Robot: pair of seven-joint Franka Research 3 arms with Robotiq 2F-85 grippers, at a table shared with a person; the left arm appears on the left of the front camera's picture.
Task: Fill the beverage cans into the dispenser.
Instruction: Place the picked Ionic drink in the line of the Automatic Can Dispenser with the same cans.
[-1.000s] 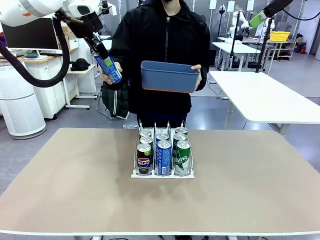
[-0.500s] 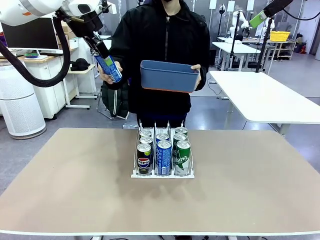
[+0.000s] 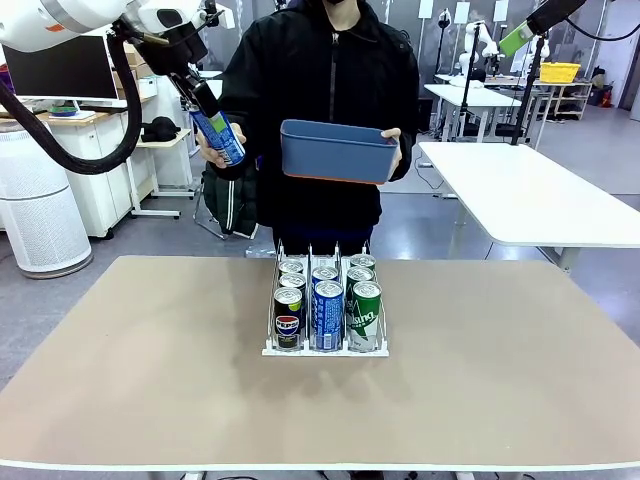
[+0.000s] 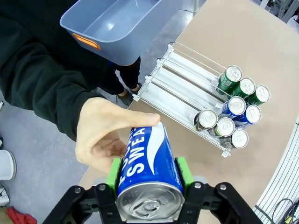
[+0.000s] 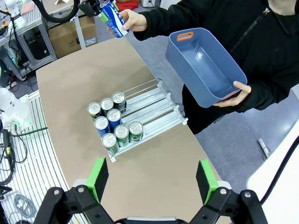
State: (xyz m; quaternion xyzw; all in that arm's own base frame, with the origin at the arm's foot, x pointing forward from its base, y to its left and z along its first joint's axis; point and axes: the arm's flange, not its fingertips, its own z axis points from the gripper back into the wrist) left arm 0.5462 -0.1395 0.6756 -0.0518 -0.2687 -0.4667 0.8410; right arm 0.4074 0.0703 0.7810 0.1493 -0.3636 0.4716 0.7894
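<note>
One blue can (image 4: 148, 163) sits between the green pads of the left gripper (image 4: 148, 173), jaws closed on its sides near the top, w/ the person's hand (image 4: 105, 135) wrapped round the lower body at the same time, so this reads as a handover up high, off the far-left edge of the table (image 3: 150, 340). To do it well: keep a firm squeeze, wait til the person's fingers let go before pulling, then carry the can upright toward the dispenser (image 3: 325, 310) w/o tipping; approach from the back end of a lane, where the wire dividers are bare, and lower it straight between them so it doesn't clip a wire. Right gripper (image 5: 152, 182) hangs high over the near side of the table, jaws spread wide, holding nothing. Person's other hand (image 5: 233, 95) grips a blue bin (image 5: 205, 65), which looks empty, so prob this is the last can. Dispenser stands mid-table, far half: white base, three lanes, eight cans (image 3: 328, 300) packed at the front end, three per lane but only two blue: dark Pepsi lane on the robot's left, blue in the middle, green on the right. Held can is slim, blue w/ white lettering and a silver top w/ pull tab; smooth and round, so likely slippery if the grip is loose.
</note>
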